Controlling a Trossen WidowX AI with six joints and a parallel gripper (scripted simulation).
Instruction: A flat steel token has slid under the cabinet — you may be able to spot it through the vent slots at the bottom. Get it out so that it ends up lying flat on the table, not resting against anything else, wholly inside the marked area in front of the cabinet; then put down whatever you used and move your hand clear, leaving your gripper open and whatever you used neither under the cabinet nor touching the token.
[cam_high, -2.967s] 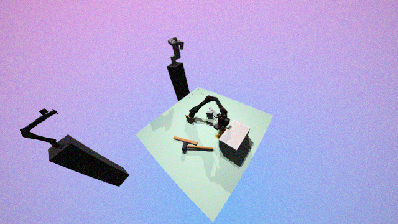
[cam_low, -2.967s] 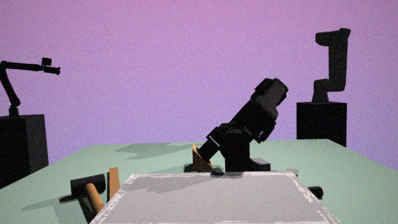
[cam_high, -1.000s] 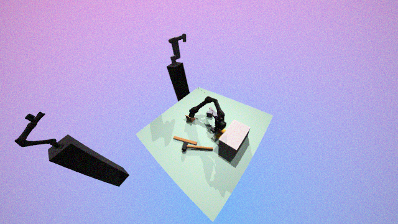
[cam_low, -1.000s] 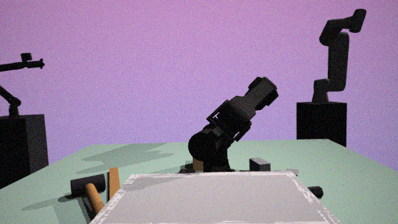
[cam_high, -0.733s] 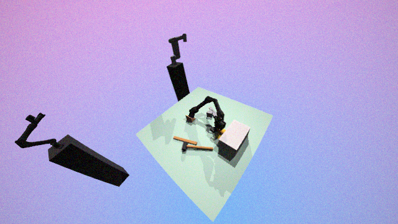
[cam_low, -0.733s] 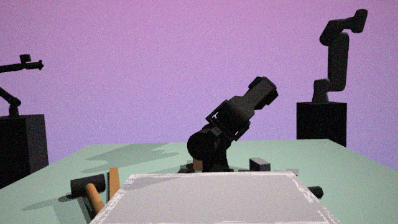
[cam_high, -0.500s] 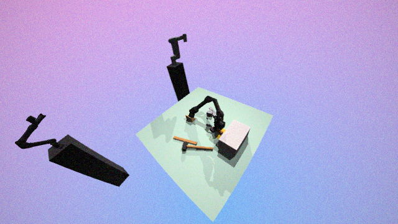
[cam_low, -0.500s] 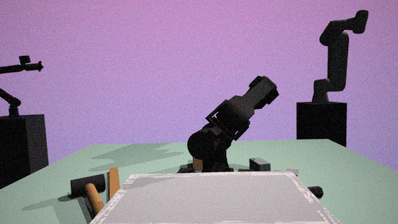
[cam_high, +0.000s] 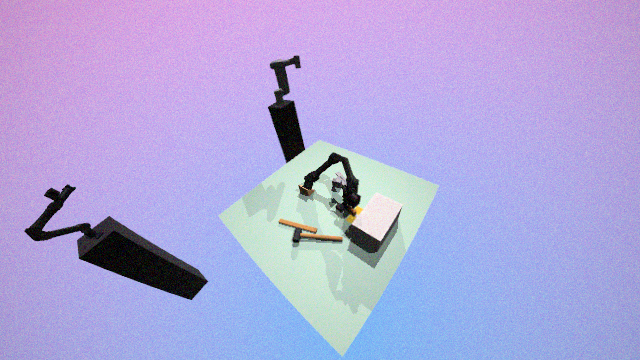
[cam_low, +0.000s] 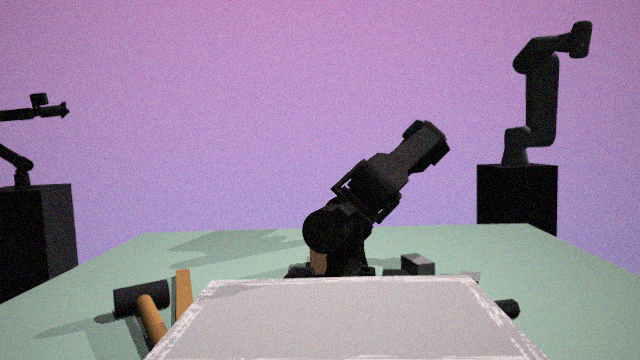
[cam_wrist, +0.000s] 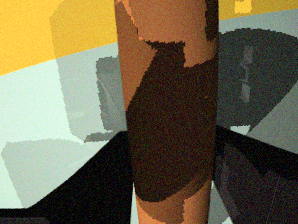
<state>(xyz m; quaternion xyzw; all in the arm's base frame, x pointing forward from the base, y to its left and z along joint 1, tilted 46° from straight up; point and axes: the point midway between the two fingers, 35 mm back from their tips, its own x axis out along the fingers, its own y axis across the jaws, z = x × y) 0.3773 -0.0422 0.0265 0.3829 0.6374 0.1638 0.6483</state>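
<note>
Currently, end effector (cam_high: 352, 208) (cam_low: 324, 270) (cam_wrist: 165, 136): closed part-way on an orange-brown wooden handle (cam_high: 353, 212) (cam_low: 318, 262) (cam_wrist: 172, 95), one black finger on each side of it. Low, just beside the cabinet, on its side toward the tabletop's upper-left edge in the top view.
Handle: runs between the fingers and beyond them, over the yellow area in the wrist view. Far tip out of frame there, so can't tell what it reaches.
Steel token: can't make it out in any view; position not confirmed. Vent slots not readable either.
Cabinet (cam_high: 377, 216) (cam_low: 340, 320): pale top, dark side, standing near the tabletop's lower-right edge in the top view, toward the right corner.
Marked area (cam_high: 351, 218) (cam_wrist: 35, 35): yellow, right by the cabinet, partly hidden by arm and handle.
Mallet (cam_high: 320, 237) (cam_low: 141, 298): lying on the tabletop (cam_high: 345, 320) (cam_low: 590, 320), black head toward the lower-left edge, wooden handle pointing at the cabinet. Not held.
Wooden slat (cam_high: 298, 225) (cam_low: 183, 292): lying near the mallet, one end toward the left corner, other end toward the cabinet.
Pedestals (cam_high: 142, 260) (cam_high: 287, 130) (cam_low: 517, 197) (cam_low: 60, 225): two, black, off the tabletop, beyond its left-hand edges, each carrying a black arm.
</note>
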